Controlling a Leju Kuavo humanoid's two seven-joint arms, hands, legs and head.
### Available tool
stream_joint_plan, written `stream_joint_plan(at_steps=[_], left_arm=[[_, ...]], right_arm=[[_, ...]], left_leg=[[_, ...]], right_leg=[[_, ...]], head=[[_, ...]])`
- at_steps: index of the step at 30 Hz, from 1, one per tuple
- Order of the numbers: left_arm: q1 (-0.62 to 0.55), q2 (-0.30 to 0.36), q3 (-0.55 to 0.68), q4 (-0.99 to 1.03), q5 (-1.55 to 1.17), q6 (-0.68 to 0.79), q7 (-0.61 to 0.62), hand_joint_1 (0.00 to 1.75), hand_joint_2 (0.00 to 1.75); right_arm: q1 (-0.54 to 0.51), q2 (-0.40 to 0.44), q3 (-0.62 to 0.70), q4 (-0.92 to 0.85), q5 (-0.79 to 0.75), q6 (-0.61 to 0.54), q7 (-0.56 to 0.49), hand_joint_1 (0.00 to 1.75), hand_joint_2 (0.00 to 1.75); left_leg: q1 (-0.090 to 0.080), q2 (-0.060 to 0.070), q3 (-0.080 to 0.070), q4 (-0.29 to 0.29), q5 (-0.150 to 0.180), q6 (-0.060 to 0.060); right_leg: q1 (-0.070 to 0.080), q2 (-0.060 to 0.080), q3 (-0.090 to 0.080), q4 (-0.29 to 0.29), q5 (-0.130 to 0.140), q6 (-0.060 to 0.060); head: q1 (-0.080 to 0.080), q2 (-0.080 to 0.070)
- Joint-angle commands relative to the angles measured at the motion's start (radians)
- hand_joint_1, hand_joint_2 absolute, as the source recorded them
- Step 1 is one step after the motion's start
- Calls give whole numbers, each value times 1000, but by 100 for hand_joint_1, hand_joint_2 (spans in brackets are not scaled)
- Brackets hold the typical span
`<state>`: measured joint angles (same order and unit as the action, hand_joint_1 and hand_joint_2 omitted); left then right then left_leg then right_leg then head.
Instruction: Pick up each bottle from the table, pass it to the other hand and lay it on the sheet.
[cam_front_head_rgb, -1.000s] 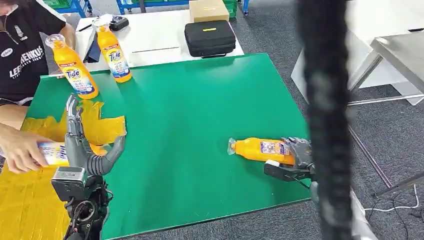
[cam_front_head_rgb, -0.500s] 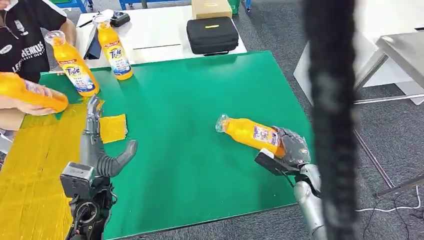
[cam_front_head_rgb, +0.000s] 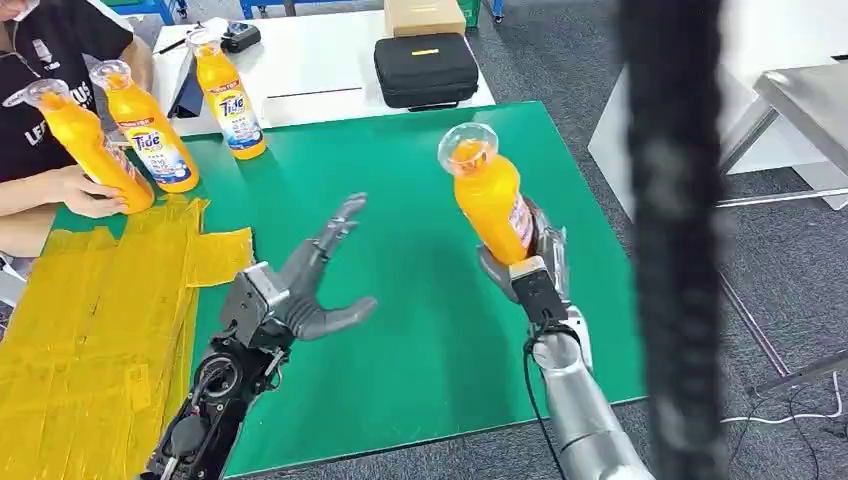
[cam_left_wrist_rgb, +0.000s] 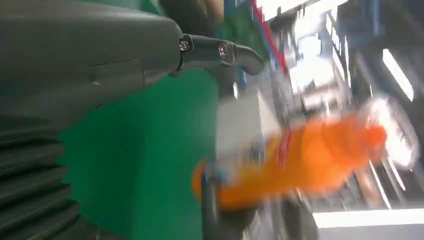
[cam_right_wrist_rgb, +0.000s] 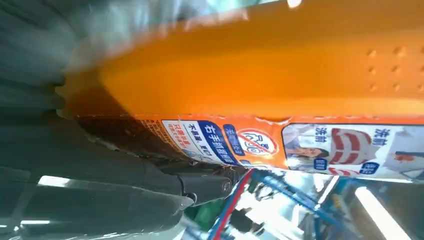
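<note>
A green table (cam_front_head_rgb: 400, 260) seen from above. The right hand (cam_front_head_rgb: 530, 262) grips an orange bottle (cam_front_head_rgb: 490, 195) by its base and has lifted it off the table; a second ago it lay flat there, now it stands nearly upright in the air, cap up. The left hand (cam_front_head_rgb: 318, 285), fingers spread and holding nothing, has swung in over the table toward the bottle, so the handover looks close. The yellow sheet (cam_front_head_rgb: 90, 330) lies along the table's left edge. At the table's far left corner stand two bottles (cam_front_head_rgb: 150, 130) labelled "Tide"; a person (cam_front_head_rgb: 45, 110) holds a third beside them.
</note>
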<state>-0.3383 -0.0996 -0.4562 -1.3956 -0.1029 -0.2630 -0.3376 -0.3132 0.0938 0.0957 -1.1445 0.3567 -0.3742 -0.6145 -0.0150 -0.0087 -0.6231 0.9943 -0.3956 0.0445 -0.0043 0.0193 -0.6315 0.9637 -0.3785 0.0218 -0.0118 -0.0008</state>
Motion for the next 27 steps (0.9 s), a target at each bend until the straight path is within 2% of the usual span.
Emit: stream_joint_plan(at_steps=[1, 10, 16, 27], left_arm=[[-131, -8, -75, 275, 118, -43, 34, 0, 175], [-160, -40, -95, 317, 155, -13, 50, 0, 175], [-174, -52, -39, 364, 195, 120, 38, 0, 175], [-125, -57, 6, 358, 172, 269, -26, 0, 175]], right_arm=[[-97, 54, 158, 54, -35, 26, -5, 175, 175], [-129, 93, 259, 125, -29, 44, 0, 175, 175], [-123, 104, 353, 143, 8, 59, 18, 175, 175], [-98, 85, 392, 192, 12, 39, 9, 175, 175]], left_leg=[[1, 2, 5, 1, -3, -4], [1, 2, 4, 1, -2, -3], [1, 3, 4, 1, -3, -3], [1, 0, 4, 0, -2, -3]], right_leg=[[1, 0, 5, 1, -2, 0], [1, 0, 3, 0, -2, 0], [1, 1, 4, 0, -2, -1], [1, -2, 4, -1, -2, 0]], head=[[0, 0], [0, 0], [0, 0], [0, 0]])
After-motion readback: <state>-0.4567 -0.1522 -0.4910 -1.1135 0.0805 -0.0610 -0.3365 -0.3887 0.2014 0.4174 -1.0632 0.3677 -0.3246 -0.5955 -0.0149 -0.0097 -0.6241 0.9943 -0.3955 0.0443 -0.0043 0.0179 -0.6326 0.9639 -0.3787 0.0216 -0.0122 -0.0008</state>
